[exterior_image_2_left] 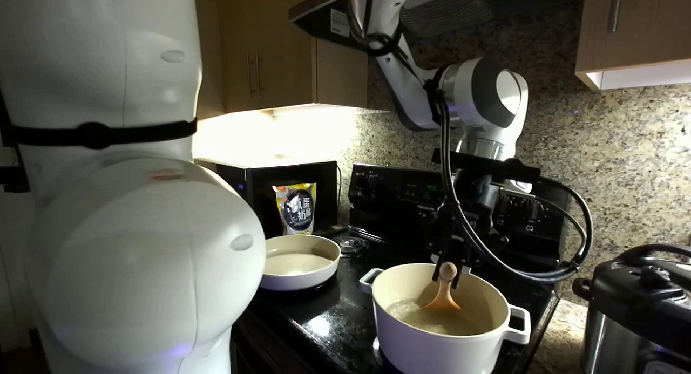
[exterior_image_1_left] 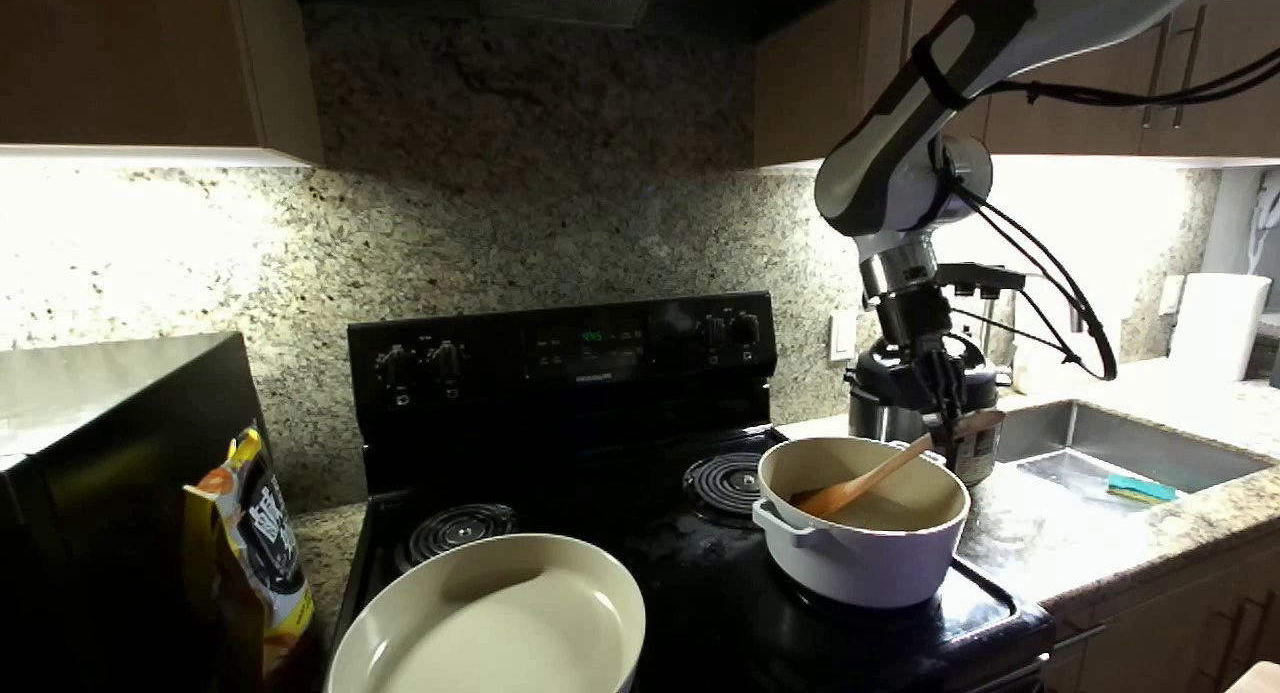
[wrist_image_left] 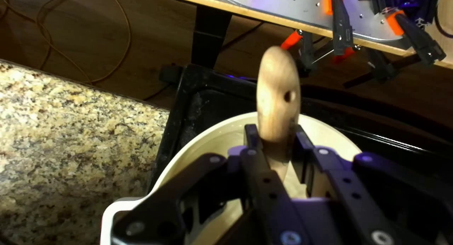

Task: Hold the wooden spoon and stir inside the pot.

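Spoon is pinched near handle end by gripper, head inside pot, near stove front corner. Handle may be twisted loose if pot wall is struck; head depth is unclear.

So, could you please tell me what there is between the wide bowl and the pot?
A stretch of black stove top lies between the wide bowl and the pot; both exterior views show it.

I count one wooden spoon, one white pot, one cream bowl, one steel-and-black cooker, one printed bag, one sponge, one paper roll. Showing: four stove knobs, two coil burners. My gripper: one.
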`<control>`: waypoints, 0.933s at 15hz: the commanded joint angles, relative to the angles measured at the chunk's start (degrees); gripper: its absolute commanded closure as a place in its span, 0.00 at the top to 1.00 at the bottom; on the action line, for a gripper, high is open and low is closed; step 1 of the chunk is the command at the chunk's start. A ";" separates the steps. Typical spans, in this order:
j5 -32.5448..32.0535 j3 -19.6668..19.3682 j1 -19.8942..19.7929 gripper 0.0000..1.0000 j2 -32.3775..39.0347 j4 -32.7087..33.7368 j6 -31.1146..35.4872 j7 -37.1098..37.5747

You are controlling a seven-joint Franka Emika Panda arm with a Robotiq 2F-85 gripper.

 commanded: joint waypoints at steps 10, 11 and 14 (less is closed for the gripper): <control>-7.41 1.51 0.10 0.08 1.71 -0.94 -8.98 -2.26; -6.45 1.79 0.18 0.08 2.01 -0.62 -8.53 -2.94; -4.34 2.68 0.74 0.08 2.73 0.33 -7.94 -5.03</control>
